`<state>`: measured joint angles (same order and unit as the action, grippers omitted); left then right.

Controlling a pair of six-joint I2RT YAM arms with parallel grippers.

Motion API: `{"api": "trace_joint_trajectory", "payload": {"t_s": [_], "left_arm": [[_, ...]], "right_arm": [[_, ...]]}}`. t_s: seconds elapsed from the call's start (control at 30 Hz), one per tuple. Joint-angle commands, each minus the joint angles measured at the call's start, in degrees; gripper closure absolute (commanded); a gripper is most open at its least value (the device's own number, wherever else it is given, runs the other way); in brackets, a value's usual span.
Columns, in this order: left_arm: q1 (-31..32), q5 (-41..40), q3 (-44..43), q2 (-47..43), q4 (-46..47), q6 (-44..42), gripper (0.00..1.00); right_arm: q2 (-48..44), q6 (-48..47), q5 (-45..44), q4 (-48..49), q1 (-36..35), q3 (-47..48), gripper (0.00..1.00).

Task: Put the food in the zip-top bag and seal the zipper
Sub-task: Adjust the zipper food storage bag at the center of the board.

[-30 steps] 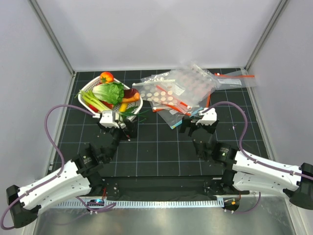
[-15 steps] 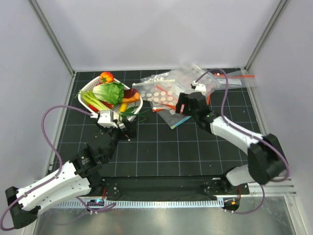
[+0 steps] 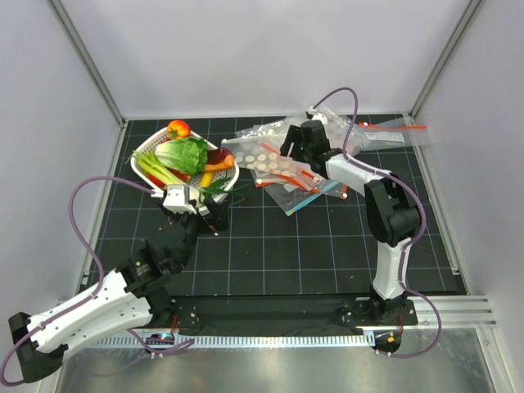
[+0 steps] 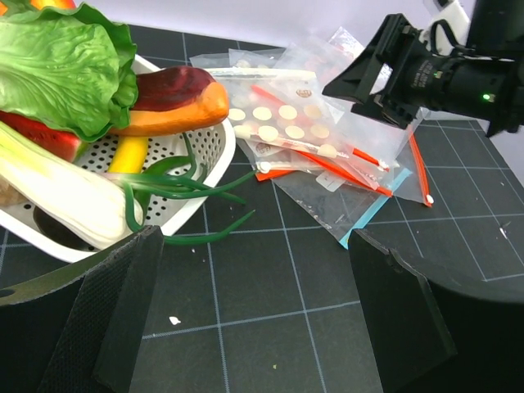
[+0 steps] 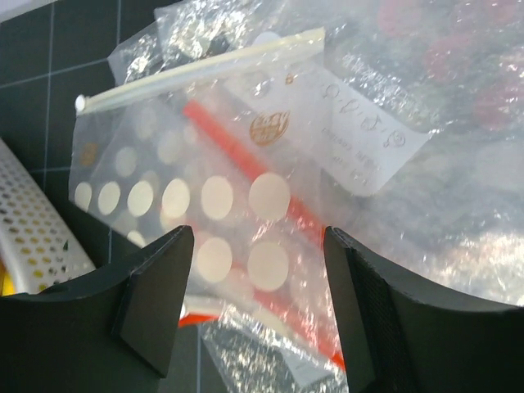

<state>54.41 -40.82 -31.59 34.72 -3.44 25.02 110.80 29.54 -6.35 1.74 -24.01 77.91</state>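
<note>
Two tools stand empty: the left tool (image 4: 255, 246) wide open on the near side of the basket (image 4: 209, 155), where the lettuce (image 4: 65, 74) lies at far left; the right tool (image 5: 255, 241) part-open over the dotted bag (image 5: 205, 205), just right of the basket. Fetching the bag seems to be the step in hand; next comes a pinch near its zipper (image 5: 205, 61).

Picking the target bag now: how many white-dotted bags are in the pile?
1. The white-dotted bag lies at the pile's end nearest the basket, under the right gripper. Others may be hidden beneath the plain bags.
</note>
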Motion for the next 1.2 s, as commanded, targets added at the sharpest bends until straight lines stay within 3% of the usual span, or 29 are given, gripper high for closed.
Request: {"api": "trace_joint_trajectory", "payload": {"t_s": [0.0, 0.23, 0.33, 0.47, 0.53, 0.7, 0.9, 1.0, 1.03, 1.07, 1.13, 1.17], "left_arm": [[0.26, -0.76, -1.98, -0.27, 1.16, 0.30, 0.00], [0.17, -0.49, -2.51, 2.54, 1.42, 0.21, 0.00], [0.25, -0.05, -2.86, 3.25, 1.42, 0.12, 0.00], [0.17, 0.74, -2.86, 3.34, 1.51, 0.03, 0.00], [0.25, 0.92, -2.86, 3.69, 1.42, 0.03, 0.00], [0.17, 1.53, -3.38, 5.18, 1.33, 0.03, 0.00], [0.25, 1.27, -3.92, 5.54, 0.54, 0.30, 0.00], [0.25, 1.27, -3.74, 5.27, 0.54, 0.30, 0.00], [0.26, 1.35, -3.74, 5.18, 0.54, 0.21, 0.00], [0.26, 1.53, -3.74, 5.27, 0.54, 0.12, 0.00], [0.26, 1.71, -3.91, 5.18, 0.54, -0.14, 0.00], [0.17, 1.45, -3.83, 5.18, 0.63, -0.06, 0.00]], "right_arm": [[4.76, 0.78, 1.25, 1.16, 1.68, 5.84, 0.29], [11.80, -3.52, 4.77, 1.08, 2.30, 11.56, 0.38], [11.98, -5.54, 5.56, 0.29, 2.30, 11.92, 0.54], [10.05, -6.86, 5.39, -1.38, 2.30, 11.04, 0.90], [7.43, -7.21, 4.60, -2.95, 2.30, 9.29, 0.97], [-2.06, -7.30, 4.67, -2.09, 2.13, -0.37, 0.99], [-17.10, -7.48, -1.90, -3.21, -6.91, -15.05, 0.99], [-22.90, -7.65, -5.85, -5.43, -14.03, -20.49, 0.71], [-24.39, -7.92, -9.87, -4.82, -18.48, -22.08, 0.47], [-26.32, -8.53, -11.65, -3.86, -20.18, -23.66, 0.36], [-31.07, -8.45, -14.99, -2.01, -22.22, -27.10, 0.19], [-32.30, -8.10, -15.62, 0.09, -22.22, -27.98, 0.16]]}}
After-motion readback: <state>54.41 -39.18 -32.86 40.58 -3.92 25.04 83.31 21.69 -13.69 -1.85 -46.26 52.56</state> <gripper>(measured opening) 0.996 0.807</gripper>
